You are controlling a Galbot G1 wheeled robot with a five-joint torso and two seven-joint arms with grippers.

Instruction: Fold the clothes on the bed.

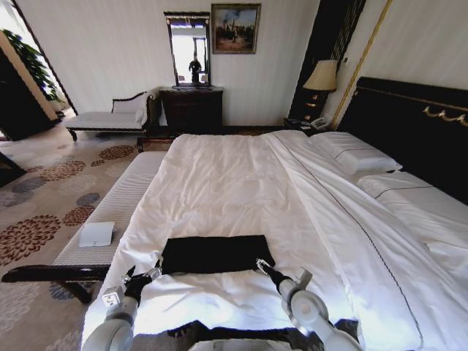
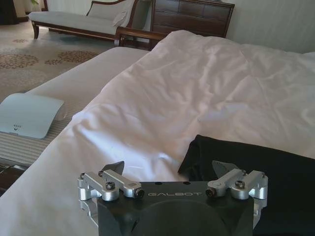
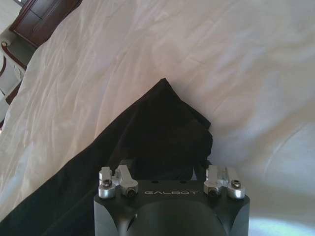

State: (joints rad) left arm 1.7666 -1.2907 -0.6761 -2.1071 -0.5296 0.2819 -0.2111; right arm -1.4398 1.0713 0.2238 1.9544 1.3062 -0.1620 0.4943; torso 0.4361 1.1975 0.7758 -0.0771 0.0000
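So the black T-shirt [image 1: 216, 254] lies in a flat strip near the foot of the bed [image 1: 241, 183]. Left gripper [image 1: 143, 276] & right gripper [image 1: 263, 266], jaws spread, sit at its near corners. Next: pinch both, fold away

Before you stands the bed [image 1: 241, 183], a wide one with a white duvet [image 2: 206, 88] spread over it, creased in soft folds. Near its foot, at the edge closest to you, lies the black shirt [image 1: 214, 254], folded into a flat, wide rectangle and resting directly on the duvet. Toward the dark headboard [image 1: 409, 124] on your right you see two white pillows [image 1: 355, 155] lying side by side. Along the bed's left side runs a pale bench [image 1: 110, 216], just beside the mattress, and on it a small white pad [image 1: 96, 234] lies flat.
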